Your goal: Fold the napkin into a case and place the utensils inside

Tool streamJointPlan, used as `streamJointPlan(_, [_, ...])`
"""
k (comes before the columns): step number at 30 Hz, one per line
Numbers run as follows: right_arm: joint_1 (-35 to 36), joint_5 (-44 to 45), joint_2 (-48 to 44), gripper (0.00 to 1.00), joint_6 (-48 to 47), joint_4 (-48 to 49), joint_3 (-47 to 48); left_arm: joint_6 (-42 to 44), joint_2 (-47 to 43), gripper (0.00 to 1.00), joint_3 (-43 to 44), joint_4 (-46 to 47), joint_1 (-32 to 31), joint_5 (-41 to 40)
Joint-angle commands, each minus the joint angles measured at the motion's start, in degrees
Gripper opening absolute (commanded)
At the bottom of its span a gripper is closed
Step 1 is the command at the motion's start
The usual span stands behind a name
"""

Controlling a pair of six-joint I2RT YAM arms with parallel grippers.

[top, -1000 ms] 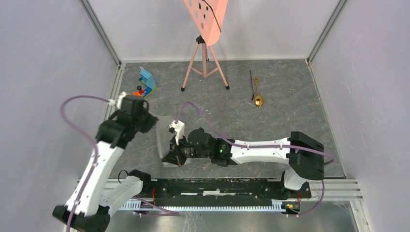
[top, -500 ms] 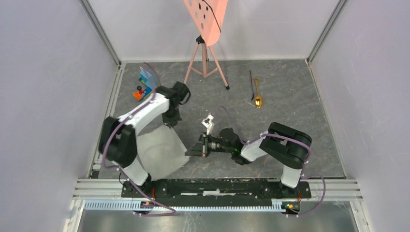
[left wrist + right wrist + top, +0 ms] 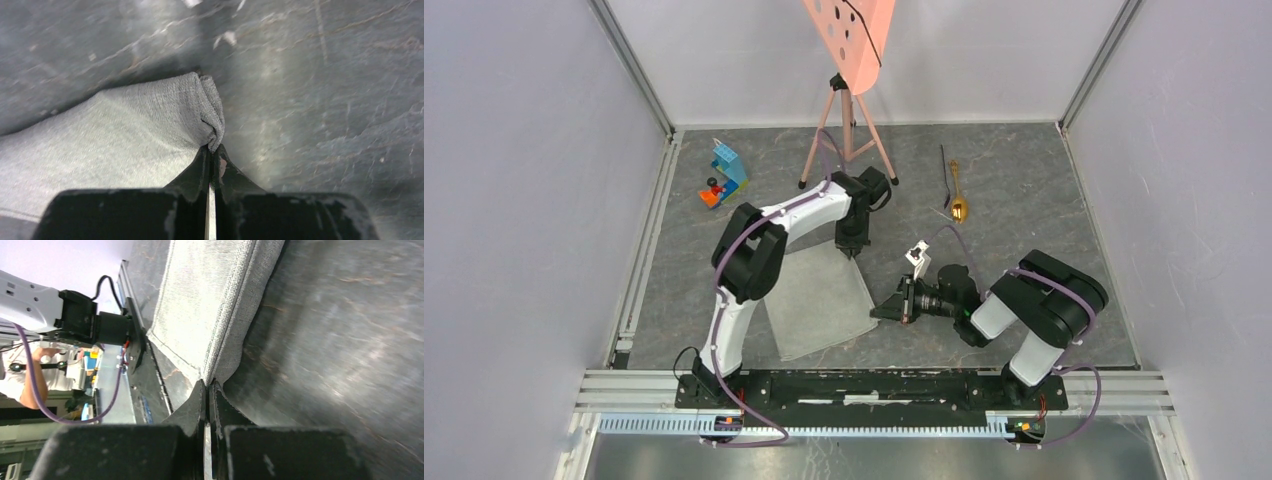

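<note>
The light-grey napkin (image 3: 819, 300) lies spread on the dark table between the arms. My left gripper (image 3: 852, 250) is shut on its far right corner (image 3: 210, 112), which bunches at the fingertips. My right gripper (image 3: 879, 312) is shut on its near right corner (image 3: 220, 371), low over the table. The napkin's right edge runs between the two grippers. The gold spoon (image 3: 958, 195) and the thin black utensil (image 3: 945, 178) lie side by side at the far right, apart from both grippers. No case shape shows.
A pink perforated board on a tripod (image 3: 848, 110) stands at the far middle. Blue and red toy blocks (image 3: 724, 172) sit at the far left. Metal rails (image 3: 874, 385) run along the near edge, grey walls on both sides.
Both grippers have carried the napkin's corners to the right. The cloth went from a held-up sheet at the left to a spread sheet.
</note>
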Motion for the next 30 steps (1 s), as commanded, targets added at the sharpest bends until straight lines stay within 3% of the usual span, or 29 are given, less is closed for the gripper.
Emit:
streamJointPlan(1, [-1.87,-12.77,-1.65,0.0,-6.96,-9.04,-3.99,3.0,5.38,0.02,8.56,6.03,1.11,-5.84])
streamJointPlan(5, [-4.41,-13.1,-2.52,0.0,-9.52,-12.4,-4.89,2.58,8.26,0.06,12.63,5.97,0.29,-5.06])
streamJointPlan(10, [-8.35,-10.79,-8.36,0.01,-14.4,-22.51,-6.38,2.66,6.99,0.41,13.7,8.32,-1.04,-4.16])
streamJointPlan(14, [-12.62,-8.42,-13.8,0.22,-20.01,-34.75,-6.03,4.08,3.58,0.66,14.11,8.39,-2.32,-1.2])
streamJointPlan(17, [-13.77,-2.49,-21.82,0.52,-26.9,-48.49,-4.04,6.11,-3.15,0.71,9.92,8.64,-3.17,0.6])
streamJointPlan(20, [-13.67,3.92,-27.75,0.7,-32.05,-56.99,-1.13,7.77,-12.15,0.74,1.1,10.1,-3.14,1.25])
streamJointPlan(24, [-11.91,6.58,-27.59,0.76,-34.5,-61.35,2.69,8.15,-24.26,0.75,-13.63,13.59,-3.06,4.07])
streamJointPlan(30, [-1.45,19.39,-24.24,0.77,-33.34,-68.13,8.95,4.46,-39.61,0.77,-33.2,16.78,-2.27,4.45])
